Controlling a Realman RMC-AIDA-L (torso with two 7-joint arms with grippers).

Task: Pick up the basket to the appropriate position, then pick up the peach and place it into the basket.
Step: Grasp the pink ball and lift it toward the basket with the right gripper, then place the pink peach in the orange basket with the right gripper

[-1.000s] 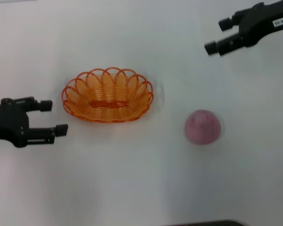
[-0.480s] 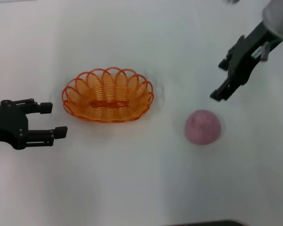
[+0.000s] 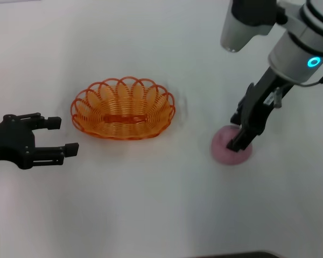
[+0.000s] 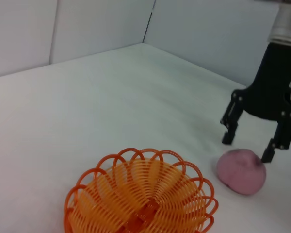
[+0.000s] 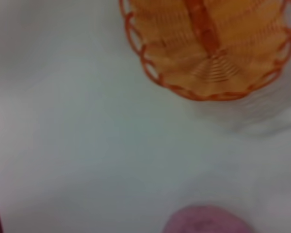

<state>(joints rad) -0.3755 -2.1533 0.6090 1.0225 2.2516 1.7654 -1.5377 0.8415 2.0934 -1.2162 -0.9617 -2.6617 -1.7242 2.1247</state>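
Note:
The orange wire basket (image 3: 151, 103) stands empty on the white table, left of centre; it also shows in the left wrist view (image 4: 136, 204) and the right wrist view (image 5: 208, 53). The pink peach (image 3: 230, 153) lies to its right. My right gripper (image 3: 236, 131) is open and hangs just over the peach, with its fingers on either side of the top, as the left wrist view shows for the gripper (image 4: 248, 145) and the peach (image 4: 241, 171). The peach's top edge shows in the right wrist view (image 5: 206, 222). My left gripper (image 3: 62, 134) is open and empty, just left of the basket.
The white table (image 3: 151, 204) carries only the basket and the peach. Pale walls (image 4: 87, 24) stand behind it in the left wrist view. A dark edge (image 3: 237, 255) shows at the near side.
My right gripper has come down from the far right to just over the peach. The left arm, basket and peach have not moved.

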